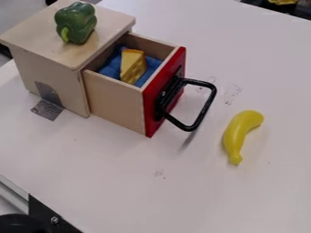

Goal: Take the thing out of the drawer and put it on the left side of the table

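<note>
A wooden drawer (115, 100) with a red front (149, 116) and a black loop handle (209, 102) is pulled out of its wooden box (57, 86) at the upper left. Inside the drawer, a yellow cheese wedge (132, 68) rests on blue cloth (110, 70). The cloth lies on both sides of the wedge, and the drawer's floor is hidden under it. The white table (121, 168) spreads around the box.
On top of the box lies a green pepper (76, 22). A yellow banana (238, 134) is on the table to the right of the handle. A metal rail (13, 193) and black parts (52, 218) border the lower left corner.
</note>
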Controlling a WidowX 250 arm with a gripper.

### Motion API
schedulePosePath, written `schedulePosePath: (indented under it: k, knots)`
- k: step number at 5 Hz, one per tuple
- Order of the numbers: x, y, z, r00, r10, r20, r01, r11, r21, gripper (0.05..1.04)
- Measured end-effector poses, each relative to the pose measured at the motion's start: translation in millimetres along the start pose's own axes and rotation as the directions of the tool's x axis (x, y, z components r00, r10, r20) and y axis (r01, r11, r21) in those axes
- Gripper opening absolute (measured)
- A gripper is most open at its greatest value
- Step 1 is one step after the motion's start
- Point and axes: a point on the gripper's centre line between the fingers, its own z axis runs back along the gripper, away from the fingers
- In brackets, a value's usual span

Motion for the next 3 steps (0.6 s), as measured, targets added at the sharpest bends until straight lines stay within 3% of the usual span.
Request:
schedulePosePath:
  k: [1,3]
  knots:
    - [-3,-1,-12,0.999,0.002,-0.037,-0.003,1.0,-0.016,1.0]
    - [3,-36,20,0.997,-0.053,0.058,0.056,0.996,-0.062,1.0]
